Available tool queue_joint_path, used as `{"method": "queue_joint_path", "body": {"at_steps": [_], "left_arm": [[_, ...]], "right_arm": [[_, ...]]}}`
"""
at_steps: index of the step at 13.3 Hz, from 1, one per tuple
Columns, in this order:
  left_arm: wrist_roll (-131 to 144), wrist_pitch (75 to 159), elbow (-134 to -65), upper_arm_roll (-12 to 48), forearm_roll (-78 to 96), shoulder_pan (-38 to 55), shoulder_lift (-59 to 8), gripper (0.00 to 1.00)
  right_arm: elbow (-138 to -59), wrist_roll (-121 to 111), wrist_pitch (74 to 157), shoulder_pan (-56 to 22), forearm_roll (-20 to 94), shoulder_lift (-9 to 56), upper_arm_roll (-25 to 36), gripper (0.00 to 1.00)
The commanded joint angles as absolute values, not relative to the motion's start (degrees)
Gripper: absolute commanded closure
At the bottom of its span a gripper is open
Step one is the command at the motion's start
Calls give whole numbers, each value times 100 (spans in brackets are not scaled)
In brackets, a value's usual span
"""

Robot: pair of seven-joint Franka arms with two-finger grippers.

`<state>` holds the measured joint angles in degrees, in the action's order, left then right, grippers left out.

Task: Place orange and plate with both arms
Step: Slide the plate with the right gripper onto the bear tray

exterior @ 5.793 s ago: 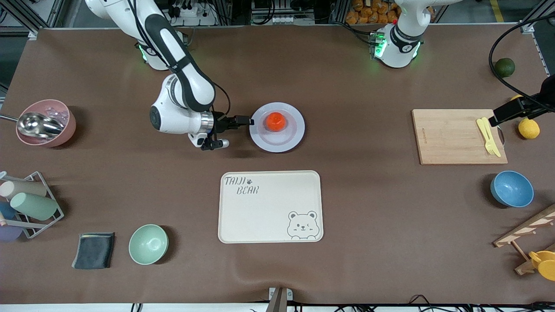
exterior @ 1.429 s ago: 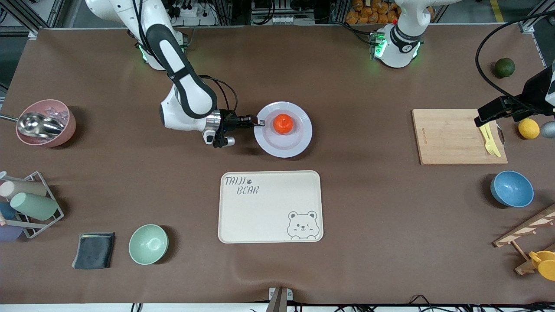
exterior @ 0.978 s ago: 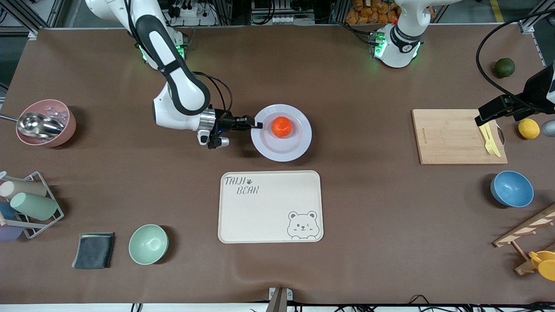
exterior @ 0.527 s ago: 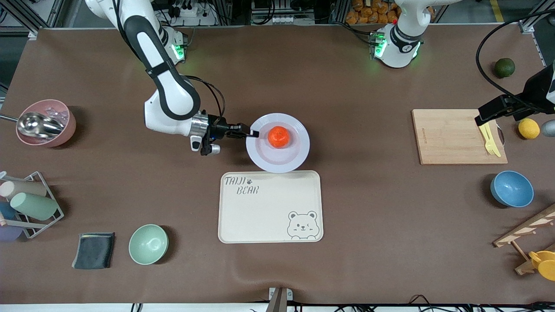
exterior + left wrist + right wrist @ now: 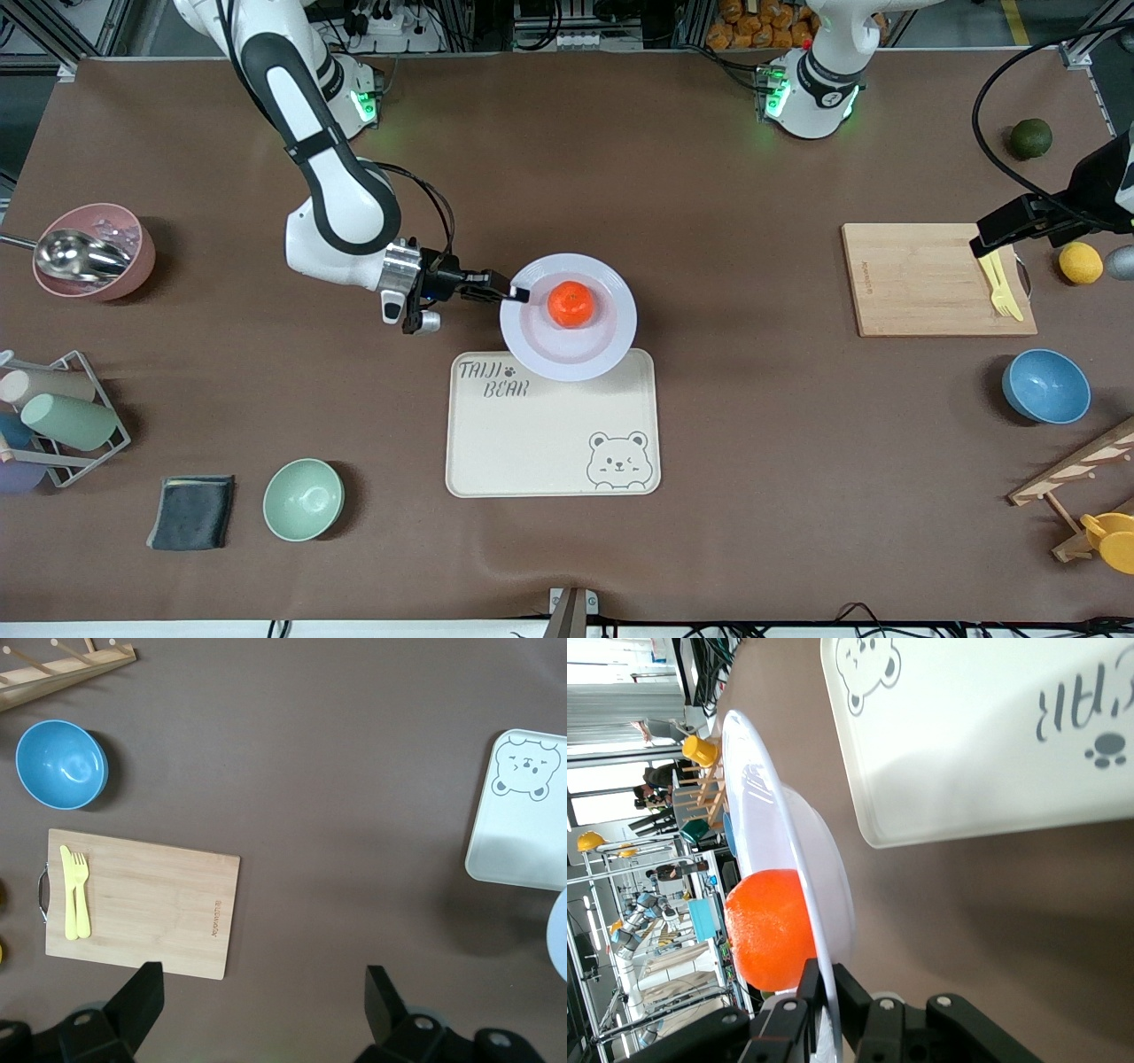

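Right end effector [image 5: 515, 294] was clamped on glossy plate [image 5: 576, 350] rim, over bear-print tray [image 5: 549, 443]; loose orange [image 5: 570, 304] judged roll-prone. Left end effector [image 5: 261, 992] was held open, waiting.

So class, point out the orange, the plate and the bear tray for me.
orange [image 5: 570, 303], front view, top of the fruit.
plate [image 5: 611, 346], front view, bare rim nearest the camera.
bear tray [image 5: 540, 443], front view, plain middle of its surface.

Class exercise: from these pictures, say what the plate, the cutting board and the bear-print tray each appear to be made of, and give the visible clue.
Plate: probably glazed ceramic or melamine; its lavender-white surface is glossy with highlights.
Cutting board: wood, likely bamboo; tan with a straight grain and a matte look.
Bear-print tray: likely matte plastic; it is uniformly cream with printed graphics and rounded moulded corners.
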<state>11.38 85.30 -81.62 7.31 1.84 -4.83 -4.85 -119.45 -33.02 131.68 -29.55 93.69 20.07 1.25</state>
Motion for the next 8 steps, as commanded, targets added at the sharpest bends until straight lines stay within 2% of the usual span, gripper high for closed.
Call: {"method": "queue_joint_path", "body": {"at_steps": [1,6,8], "left_arm": [[1011,8508,-8297,747,114,-588,-334,0],[1011,8508,-8271,747,114,-589,-343,0],[1011,8508,-8306,747,114,-589,-343,0]], "right_arm": [[-11506,-3287,13096,-2725,9519,2398,62,100],[-10224,-3042,12745,-2321,9492,3549,62,100],[-9793,-2841,12255,-2180,9431,3962,62,100]]}}
